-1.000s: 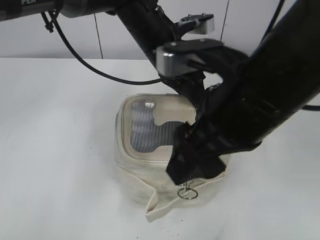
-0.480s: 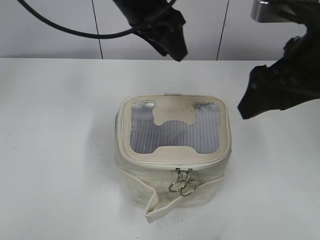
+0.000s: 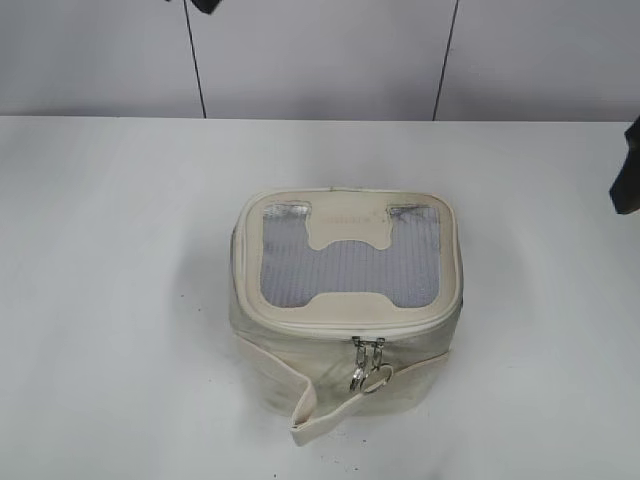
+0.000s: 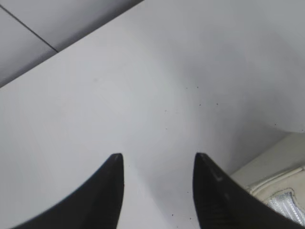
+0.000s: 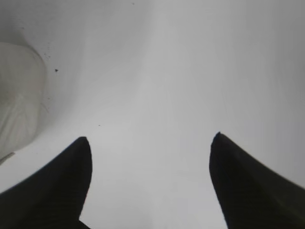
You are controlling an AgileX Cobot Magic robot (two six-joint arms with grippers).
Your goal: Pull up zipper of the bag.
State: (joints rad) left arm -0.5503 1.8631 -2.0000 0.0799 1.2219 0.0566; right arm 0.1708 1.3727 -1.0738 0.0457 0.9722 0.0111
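The cream bag (image 3: 345,320) stands on the white table with its grey mesh top panel (image 3: 350,262) facing up. The zipper (image 3: 345,328) runs around the top rim, and two silver pulls with rings (image 3: 368,368) hang side by side at the front. A loose strap (image 3: 300,395) trails at the front left. My left gripper (image 4: 158,157) is open and empty over bare table, with a corner of the bag (image 4: 279,188) at its lower right. My right gripper (image 5: 150,140) is open and empty, with the bag's side (image 5: 19,95) to its left. Only a dark bit of the right arm (image 3: 628,175) shows at the exterior view's right edge.
The white table (image 3: 120,250) stretches around the bag on all sides. A grey panelled wall (image 3: 320,55) stands behind the table's far edge. A dark piece of the left arm (image 3: 205,5) shows at the top edge.
Both arms have moved away from the bag and withdrawn to the frame edges. The bag's top, covered a second ago, is now in full view with both pulls together at the front.
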